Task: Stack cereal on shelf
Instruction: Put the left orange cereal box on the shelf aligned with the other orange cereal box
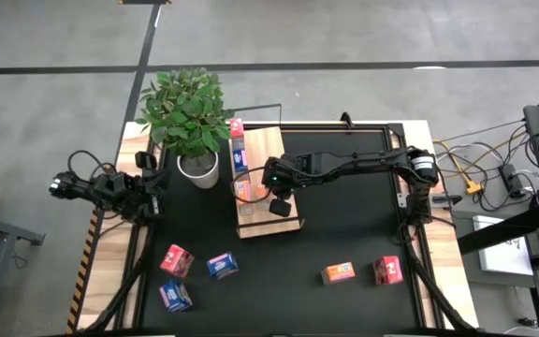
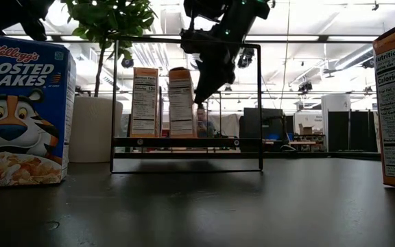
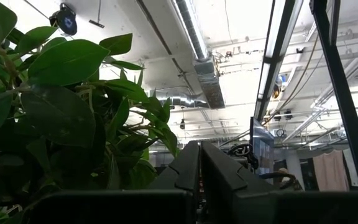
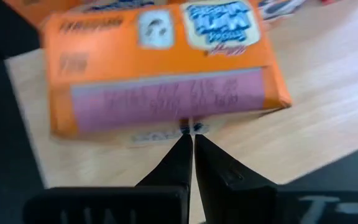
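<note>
Right now, the right gripper (image 1: 280,203) hangs closed and empty over the shelf (image 1: 268,225).
Its fingertips (image 4: 191,146) sit just beside an orange cereal box (image 4: 160,68) on the board; the left gripper (image 3: 197,180) waits closed near the plant (image 1: 187,112).

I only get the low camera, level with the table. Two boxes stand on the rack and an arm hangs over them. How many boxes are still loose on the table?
Observer: Five. From above, a pink-red box, a blue box, a second blue box, a loose orange box and a red box sit on the black tabletop, off the shelf.
Operator: Is that arm carrying one?
Observer: No. Its wrist camera shows the right tool shut and empty, its tips close to a shelved orange box.
Operator: And the other arm?
Observer: It waits at the table's left edge beside the potted plant, with the left tool shut.
</note>
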